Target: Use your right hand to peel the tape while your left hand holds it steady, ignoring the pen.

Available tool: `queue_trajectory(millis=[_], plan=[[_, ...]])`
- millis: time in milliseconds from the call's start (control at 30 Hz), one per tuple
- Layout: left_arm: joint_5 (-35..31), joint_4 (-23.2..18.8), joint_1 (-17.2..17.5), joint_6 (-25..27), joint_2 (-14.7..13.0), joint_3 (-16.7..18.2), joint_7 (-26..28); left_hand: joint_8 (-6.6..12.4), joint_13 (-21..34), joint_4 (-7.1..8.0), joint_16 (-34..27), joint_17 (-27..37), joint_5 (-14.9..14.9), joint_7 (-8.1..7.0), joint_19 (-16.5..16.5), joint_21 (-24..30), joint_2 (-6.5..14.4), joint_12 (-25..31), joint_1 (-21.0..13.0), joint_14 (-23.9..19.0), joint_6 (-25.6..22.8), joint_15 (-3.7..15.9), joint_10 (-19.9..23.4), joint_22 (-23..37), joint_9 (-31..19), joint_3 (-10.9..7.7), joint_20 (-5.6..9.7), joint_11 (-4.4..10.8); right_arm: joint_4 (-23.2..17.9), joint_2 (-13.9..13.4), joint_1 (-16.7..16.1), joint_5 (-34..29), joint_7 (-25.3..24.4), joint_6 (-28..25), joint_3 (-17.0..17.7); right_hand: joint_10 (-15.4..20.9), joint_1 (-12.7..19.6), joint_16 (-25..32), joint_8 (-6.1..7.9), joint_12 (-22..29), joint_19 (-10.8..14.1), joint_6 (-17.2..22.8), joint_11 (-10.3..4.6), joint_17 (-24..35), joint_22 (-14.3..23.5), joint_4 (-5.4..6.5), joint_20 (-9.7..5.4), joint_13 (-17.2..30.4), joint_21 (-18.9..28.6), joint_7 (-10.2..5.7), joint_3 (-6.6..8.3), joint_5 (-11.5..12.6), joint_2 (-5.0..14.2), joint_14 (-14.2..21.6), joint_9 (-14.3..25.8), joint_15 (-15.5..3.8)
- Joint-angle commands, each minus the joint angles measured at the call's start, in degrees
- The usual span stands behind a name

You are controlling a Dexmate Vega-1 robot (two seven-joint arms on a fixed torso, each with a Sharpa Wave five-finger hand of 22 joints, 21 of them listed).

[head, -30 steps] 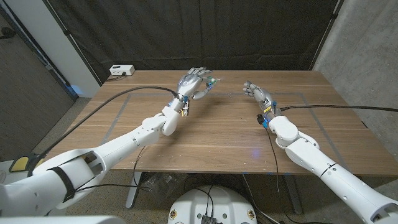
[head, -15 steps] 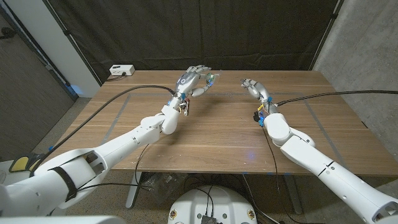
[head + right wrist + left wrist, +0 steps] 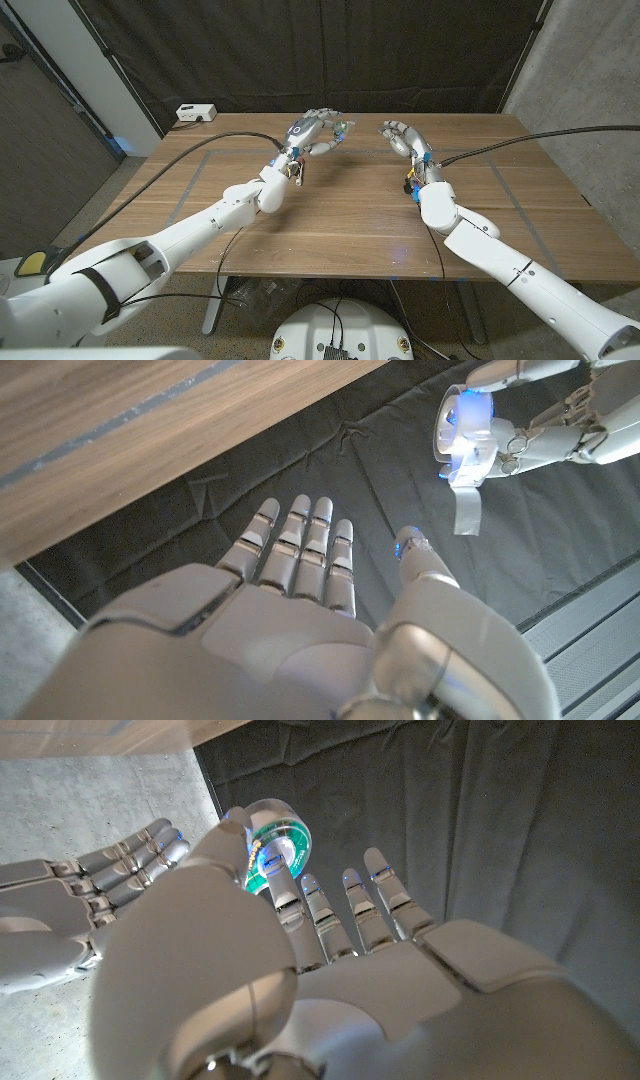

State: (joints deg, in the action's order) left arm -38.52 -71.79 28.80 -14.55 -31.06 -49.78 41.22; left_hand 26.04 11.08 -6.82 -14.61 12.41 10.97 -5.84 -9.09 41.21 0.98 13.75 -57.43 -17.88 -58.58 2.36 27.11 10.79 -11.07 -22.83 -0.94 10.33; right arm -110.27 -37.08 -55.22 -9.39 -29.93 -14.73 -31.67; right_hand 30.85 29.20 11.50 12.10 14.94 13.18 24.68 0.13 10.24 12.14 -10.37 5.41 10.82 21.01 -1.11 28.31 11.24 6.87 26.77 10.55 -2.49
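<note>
A small roll of clear tape (image 3: 277, 848) with a green core is pinched between the thumb and a finger of my left hand (image 3: 314, 132), raised above the far middle of the table. In the right wrist view the tape roll (image 3: 462, 435) shows a loose strip hanging from it. My right hand (image 3: 403, 139) hovers open a short way to the right of the roll, its fingers spread and pointing toward it, not touching. My right hand's fingers (image 3: 296, 555) hold nothing.
The wooden table (image 3: 330, 215) carries faint taped outlines. A white box (image 3: 196, 113) sits at its far left corner. Black cables run from both wrists across the table. A dark curtain hangs behind, and a concrete wall stands at the right.
My right hand has risen and moved left, closer to the tape roll. My left hand has stayed nearly in place with the roll.
</note>
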Motion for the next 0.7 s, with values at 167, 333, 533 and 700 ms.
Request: queue_trajectory(millis=[167,333,533,700], plan=[[1.5,-2.7,-0.9,-2.3,-1.6,1.0,-10.5,1.7,0.2,0.24,0.4,0.2,0.0,2.45,0.5,0.4,2.5,-0.5,-2.2,0.8,-4.7,5.38,-0.7,0.3,-1.7,0.28,-0.57,-0.34,-5.1,1.8,2.0,-14.6,-1.0,-17.3,-5.2,2.4,7.5,1.8,-0.05,1.2,3.0,0.8,-1.42,1.4,0.7,-0.43,-2.06,1.3,2.0,-0.86,0.64,-0.9,-0.67,3.4,0.2,-4.41],[0.2,-3.1,-1.2,-2.1,-1.8,0.9,-11.7,1.73,0.2,0.21,0.5,0.3,0.0,2.33,0.6,0.5,2.5,-0.6,-2.3,0.9,-4.6,5.33,-0.7,0.3,-1.7,0.35,-0.66,-0.35,-5.6,2.2,3.0,-17.9,-0.6,-20.6,-6.9,3.2,9.9,2.6,0.18,1.7,3.6,1.6,-2.29,2.0,0.9,-0.4,-2.78,1.6,2.6,-1.55,0.33,-0.9,-1.23,4.5,0.3,-5.82],[-1.3,-3.7,-1.3,-1.0,-2.0,0.7,-13.0,1.73,0.2,0.19,0.7,0.3,0.1,2.06,0.9,0.4,2.6,-0.8,-2.4,1.2,-4.4,4.99,-1.1,0.3,-1.8,0.39,-0.77,-0.54,-6.0,2.2,4.0,-21.2,0.5,-23.0,-8.7,5.8,12.2,4.3,0.41,3.0,3.6,2.3,-3.13,3.4,1.2,0.13,-3.23,2.3,3.2,-2.43,-1.04,-0.5,-2.36,6.6,0.3,-7.52],[-2.1,-3.5,-1.5,-0.8,-1.9,0.4,-13.4,1.89,0.2,0.16,0.9,0.4,0.2,1.95,1.0,0.5,2.7,-0.9,-2.6,1.5,-4.5,4.95,-1.1,0.3,-1.9,0.43,-0.68,-0.47,-6.5,2.5,5.0,-24.7,1.6,-25.8,-10.6,8.3,14.0,6.4,1.09,4.8,4.1,4.9,-4.61,5.5,1.4,0.55,-3.89,3.1,4.1,-3.54,-2.95,0.0,-3.34,8.4,0.4,-8.64]])
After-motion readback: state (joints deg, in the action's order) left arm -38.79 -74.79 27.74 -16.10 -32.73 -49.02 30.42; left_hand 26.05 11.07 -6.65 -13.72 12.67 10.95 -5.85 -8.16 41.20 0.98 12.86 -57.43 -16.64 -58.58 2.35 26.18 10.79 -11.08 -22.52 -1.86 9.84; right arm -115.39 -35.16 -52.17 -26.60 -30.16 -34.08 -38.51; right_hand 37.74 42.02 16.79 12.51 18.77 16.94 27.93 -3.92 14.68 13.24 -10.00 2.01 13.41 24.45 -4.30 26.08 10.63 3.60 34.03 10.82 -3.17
